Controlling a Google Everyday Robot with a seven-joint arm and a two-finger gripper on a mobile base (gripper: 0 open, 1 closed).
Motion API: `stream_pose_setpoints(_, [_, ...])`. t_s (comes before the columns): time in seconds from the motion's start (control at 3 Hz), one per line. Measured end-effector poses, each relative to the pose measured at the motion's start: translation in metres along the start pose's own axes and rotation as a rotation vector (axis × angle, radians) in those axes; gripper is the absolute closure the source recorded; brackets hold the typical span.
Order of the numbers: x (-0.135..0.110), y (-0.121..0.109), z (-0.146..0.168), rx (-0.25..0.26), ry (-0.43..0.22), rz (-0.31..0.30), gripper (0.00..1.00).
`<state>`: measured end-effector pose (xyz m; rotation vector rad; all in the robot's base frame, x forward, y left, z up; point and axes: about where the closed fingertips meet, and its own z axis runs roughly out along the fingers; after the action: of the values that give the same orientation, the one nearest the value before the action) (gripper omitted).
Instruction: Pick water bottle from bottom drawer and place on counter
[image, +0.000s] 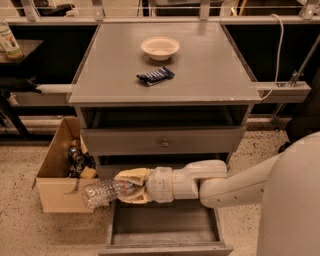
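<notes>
My gripper (129, 186) is shut on the water bottle (102, 191), a small clear ribbed plastic bottle with a reddish label band. It holds the bottle lying sideways, above the front left of the open bottom drawer (165, 231), with the bottle's end sticking out to the left over the cardboard box. The drawer's plain grey floor is bare. The counter (210, 70) is the flat grey cabinet top, well above the gripper.
A cream bowl (160, 47) and a dark blue snack packet (155, 76) lie on the counter. A cardboard box (57, 172) with several items stands left of the cabinet. A closed middle drawer with a knob (164, 143) is just above my arm. A green-and-white labelled bottle (8, 41) stands on the dark side table at far left.
</notes>
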<state>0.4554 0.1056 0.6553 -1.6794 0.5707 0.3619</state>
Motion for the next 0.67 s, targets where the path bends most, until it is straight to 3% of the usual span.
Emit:
stream_pose_setpoints(0.33, [-0.015,-0.036,-0.032,0.056,0.025,-0.014,1.0])
stream_pose_setpoints(0.67, [-0.041,-0.079,-0.067,0.072,0.069,-0.04,1.0])
